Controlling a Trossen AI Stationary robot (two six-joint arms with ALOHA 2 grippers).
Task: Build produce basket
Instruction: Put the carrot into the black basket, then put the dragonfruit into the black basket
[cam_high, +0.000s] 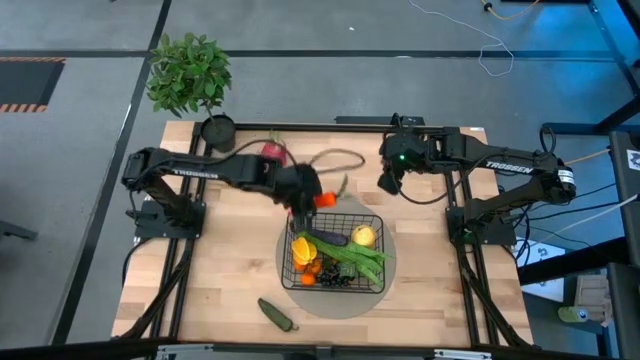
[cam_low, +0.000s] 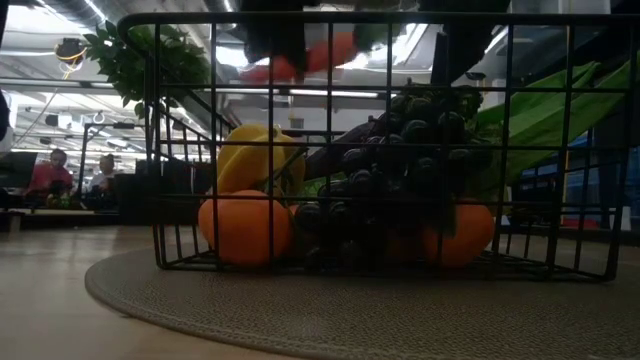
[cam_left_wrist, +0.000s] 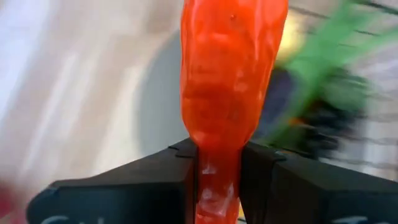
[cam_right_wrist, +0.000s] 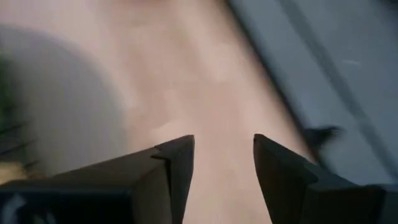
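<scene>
The black wire basket stands on a grey round mat and holds a yellow pepper, tangerines, dark grapes, green beans, an eggplant and a lemon. My left gripper is shut on the orange carrot just above the basket's far left rim. My right gripper is open and empty, above the table to the far right of the basket. A green cucumber lies on the table near the front edge. A pink dragon fruit lies at the back. My left gripper pinches the carrot between its two fingers near one end. The carrot sticks out forward past the fingertips, along the fingers. It is lifted clear, over the basket's far left rim.
A potted leafy plant stands at the table's far left corner. My left arm's looped cable hangs over the back middle. Bare wood shows left and right of the mat.
</scene>
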